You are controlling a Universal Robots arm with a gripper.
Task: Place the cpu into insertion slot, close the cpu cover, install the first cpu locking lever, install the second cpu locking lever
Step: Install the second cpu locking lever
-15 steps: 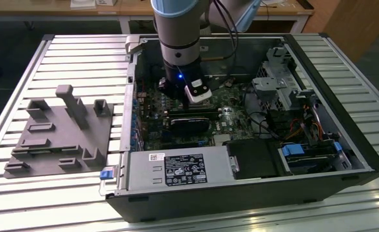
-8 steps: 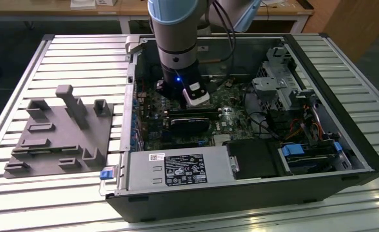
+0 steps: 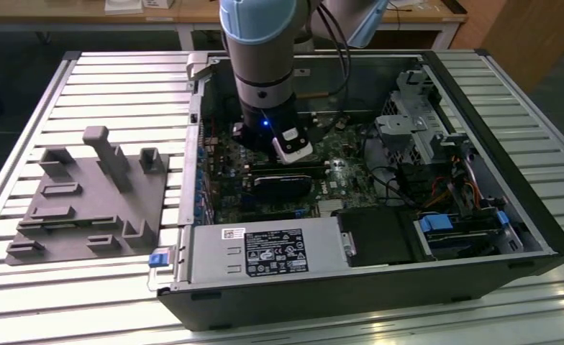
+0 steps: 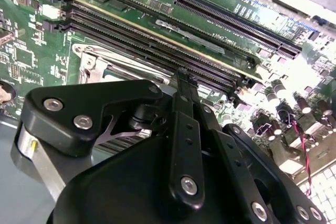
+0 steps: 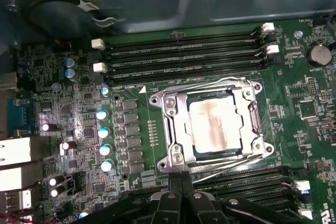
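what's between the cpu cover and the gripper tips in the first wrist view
In the first wrist view, one thin silvery locking lever runs slantwise along the near edge of the cpu cover. Past it lies a short strip of green board up to the gripper.

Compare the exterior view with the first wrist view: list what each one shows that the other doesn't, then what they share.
Exterior view alone: the arm reaching down into the open case, the grey fixture beside it and the slatted table. First wrist view alone: the cpu lying in the slot with the cover closed over it, framed by memory slots. Shared: the green board.
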